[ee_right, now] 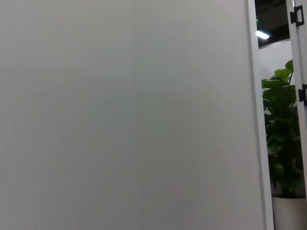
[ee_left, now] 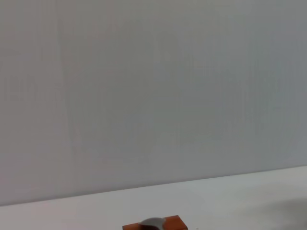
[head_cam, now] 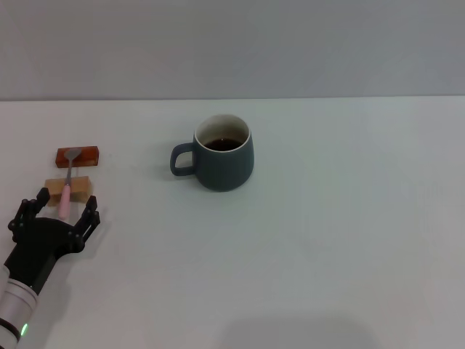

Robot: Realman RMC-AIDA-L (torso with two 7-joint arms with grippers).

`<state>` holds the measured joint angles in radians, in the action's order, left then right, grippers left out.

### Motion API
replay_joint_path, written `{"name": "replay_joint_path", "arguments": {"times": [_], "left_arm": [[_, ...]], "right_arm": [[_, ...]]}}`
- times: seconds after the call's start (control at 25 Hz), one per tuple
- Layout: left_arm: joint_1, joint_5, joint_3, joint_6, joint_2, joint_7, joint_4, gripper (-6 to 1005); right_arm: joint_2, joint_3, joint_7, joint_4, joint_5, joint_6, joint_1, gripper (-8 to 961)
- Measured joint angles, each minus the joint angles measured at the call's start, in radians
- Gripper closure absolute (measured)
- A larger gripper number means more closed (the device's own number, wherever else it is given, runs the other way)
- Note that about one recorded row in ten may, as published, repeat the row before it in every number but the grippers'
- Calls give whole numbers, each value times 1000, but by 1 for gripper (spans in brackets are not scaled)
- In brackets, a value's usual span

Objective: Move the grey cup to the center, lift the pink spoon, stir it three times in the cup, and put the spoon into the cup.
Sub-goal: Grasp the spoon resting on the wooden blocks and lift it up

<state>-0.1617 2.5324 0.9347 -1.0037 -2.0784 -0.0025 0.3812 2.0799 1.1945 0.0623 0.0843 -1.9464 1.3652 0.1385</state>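
The grey cup, a squat blue-grey mug with dark liquid, stands upright near the table's middle, handle toward the left. The pink spoon lies across two blocks at the left: its metal bowl rests on the orange-red block, its pink handle on the tan wooden block. My left gripper is open, its fingers on either side of the near end of the spoon's handle, not closed on it. The right gripper is out of view.
The white table stretches wide to the right and front of the cup. A plain grey wall stands behind it. The right wrist view shows only a wall and a potted plant far off.
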Motion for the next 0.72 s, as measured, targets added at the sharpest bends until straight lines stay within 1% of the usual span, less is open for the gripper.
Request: {"name": "replay_joint_path", "arguments": {"times": [0.08, 0.28, 0.56, 0.72], "left_arm": [[1, -1, 1, 6, 0, 16, 4, 196], [-1, -55, -6, 11, 0, 30, -1, 196], [-10, -53, -17, 17, 0, 31, -5, 196], [-17, -54, -17, 42, 0, 31, -5, 196]], "right_arm": [[0, 0, 0, 0, 0, 0, 1, 127], [0, -4, 0, 0, 0, 0, 1, 128], [0, -5, 1, 0, 0, -2, -2, 128], [1, -9, 1, 0, 0, -2, 1, 128]]}}
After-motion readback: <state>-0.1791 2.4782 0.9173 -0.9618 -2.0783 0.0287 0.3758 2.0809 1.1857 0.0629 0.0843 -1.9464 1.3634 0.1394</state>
